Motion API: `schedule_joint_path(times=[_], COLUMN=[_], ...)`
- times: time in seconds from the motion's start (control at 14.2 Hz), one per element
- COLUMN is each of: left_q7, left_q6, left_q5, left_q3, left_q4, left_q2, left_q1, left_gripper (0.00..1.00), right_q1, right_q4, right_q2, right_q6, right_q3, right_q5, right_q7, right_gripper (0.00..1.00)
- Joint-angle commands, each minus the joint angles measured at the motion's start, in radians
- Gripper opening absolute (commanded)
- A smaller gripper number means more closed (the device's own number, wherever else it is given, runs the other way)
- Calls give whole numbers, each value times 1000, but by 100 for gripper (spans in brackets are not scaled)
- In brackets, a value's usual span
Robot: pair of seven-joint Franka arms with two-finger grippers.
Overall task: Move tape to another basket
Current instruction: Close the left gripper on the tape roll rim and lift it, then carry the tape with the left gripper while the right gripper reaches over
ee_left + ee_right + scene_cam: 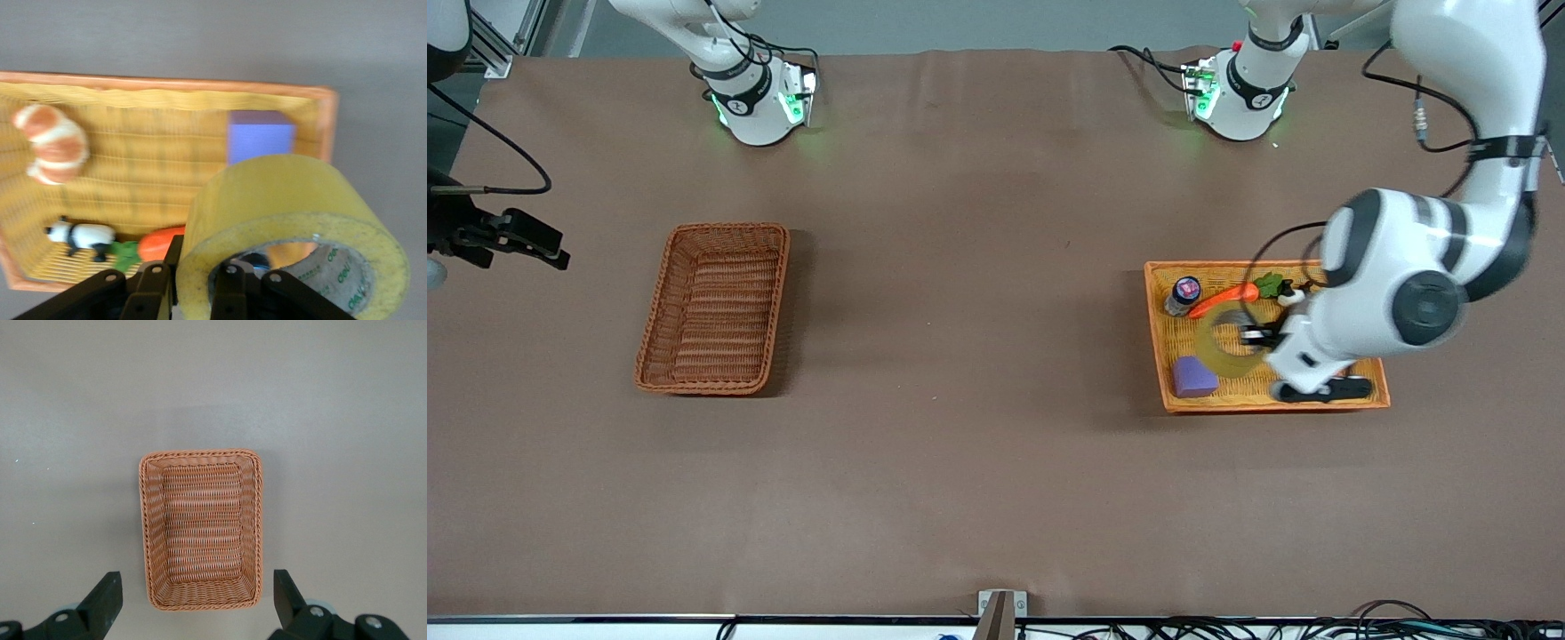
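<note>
— Where do we stand with the tape [293, 220]?

— We have the left gripper [200, 280] pinching its wall, one finger [235, 288] inside the hole and one outside, over the orange-yellow tray [1369, 402] at the left arm's end of the table. The roll is clear of the tray floor.

— What worries us?

— The grip takes only one side of the ring. If we swing fast, the roll may pivot or slip out, perhaps onto the carrot [1224, 300], the bottle [1184, 294] or the purple block [1194, 377].

— And the target?

— The reddish-brown basket [716, 307] lies well apart, toward the right arm's end. It is narrow, so a tilted roll could catch its rim. The right gripper [193, 603] waits, spread wide, high over that basket; we must not collide there.
</note>
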Motion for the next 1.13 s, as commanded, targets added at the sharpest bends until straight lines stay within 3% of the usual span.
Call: schedule_joint_path(times=[0.0, 0.21, 0.42, 0.71, 0.85, 0.92, 1.06], left_q7=[-128, -291, -330, -333, -342, -342, -350], left_q6=[-21, -21, 17, 231, 276, 293, 340], left_q5=[12, -18, -104, -166, -166, -167, -172], left_q3=[0, -2, -3, -6, -3, -6, -6], left_q4=[149, 299, 475, 497, 534, 563, 609], left_q2=[110, 243, 392, 499, 556, 573, 625], left_q1=[-143, -310, -433, -556, -608, -622, -666], left_gripper=[6, 6, 7, 14, 16, 23, 28], right_q1=[-4, -9, -10, -7, -10, -12, -10], right_q4=[-9, -9, -9, -9, -9, -9, -12], right_q2=[-12, -10, -7, -5, -2, 1, 13], right_q6=[6, 7, 7, 9, 14, 14, 27], right_q3=[6, 6, 5, 5, 5, 5, 5], right_q5=[1, 1, 1, 1, 1, 2, 1], right_q7=[-9, -8, -8, -8, -8, -8, -9], right_gripper=[100, 100, 100, 100, 100, 100, 100])
